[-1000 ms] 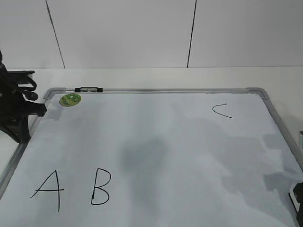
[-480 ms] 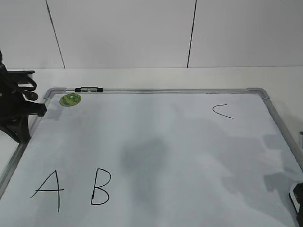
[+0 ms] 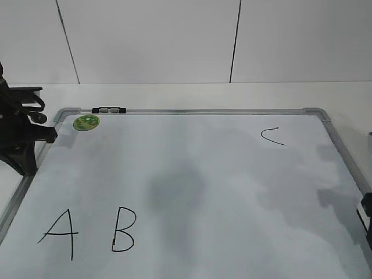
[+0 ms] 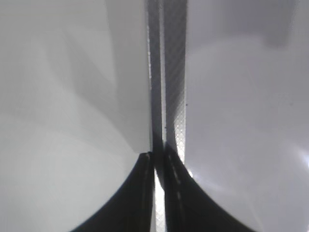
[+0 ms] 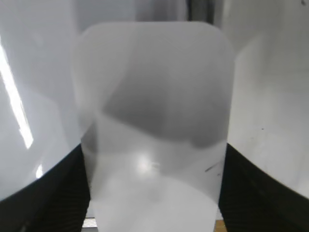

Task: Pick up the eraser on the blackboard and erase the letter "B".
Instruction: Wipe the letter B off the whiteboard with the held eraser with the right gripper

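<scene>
Exterior view: we saw the blackboard point(image 3: 232, 192) lying flat on the white surface point(image 3: 174, 93), with the letter "B" point(image 3: 123, 229) at lower left beside an "A" point(image 3: 59, 233), a "C" point(image 3: 273, 136) at upper right, and a green sticker point(image 3: 86, 122) in the upper-left corner. Right wrist view: we found the right hand point(image 5: 154, 193) clasping the eraser point(image 5: 154, 111), one finger at each lower corner of the frame. Left wrist view: the left hand point(image 4: 157, 193) was clenched, its fingers nearly together above the board's frame point(image 4: 166, 72).
</scene>
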Robot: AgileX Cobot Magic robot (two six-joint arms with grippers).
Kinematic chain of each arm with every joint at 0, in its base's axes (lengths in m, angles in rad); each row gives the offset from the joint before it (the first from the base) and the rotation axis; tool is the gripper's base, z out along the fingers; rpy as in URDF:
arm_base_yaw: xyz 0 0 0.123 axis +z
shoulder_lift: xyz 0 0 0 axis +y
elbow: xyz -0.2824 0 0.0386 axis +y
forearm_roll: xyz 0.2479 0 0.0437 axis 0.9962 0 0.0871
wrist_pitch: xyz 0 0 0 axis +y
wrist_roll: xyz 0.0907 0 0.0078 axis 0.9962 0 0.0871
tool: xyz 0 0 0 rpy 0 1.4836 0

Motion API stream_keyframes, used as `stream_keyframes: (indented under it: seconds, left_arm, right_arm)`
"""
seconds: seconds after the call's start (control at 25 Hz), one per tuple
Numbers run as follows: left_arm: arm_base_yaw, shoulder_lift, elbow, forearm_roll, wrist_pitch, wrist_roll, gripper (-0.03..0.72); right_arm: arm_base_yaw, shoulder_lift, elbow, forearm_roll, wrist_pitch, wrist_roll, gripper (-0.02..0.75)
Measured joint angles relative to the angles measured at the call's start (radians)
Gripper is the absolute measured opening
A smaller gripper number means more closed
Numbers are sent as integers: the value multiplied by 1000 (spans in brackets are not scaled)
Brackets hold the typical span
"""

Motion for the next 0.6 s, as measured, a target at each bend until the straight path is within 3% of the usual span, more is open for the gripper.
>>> stream_keyframes:
  seconds: [0.32,0.6]
  left_arm:
    - [0,0,0,0,0,0,25]
    - [0,0,0,-2,0,0,25]
  right_arm:
    - [18,0,-129,-1,83,2,555]
    - [229,50,-242,6,101,92,555]
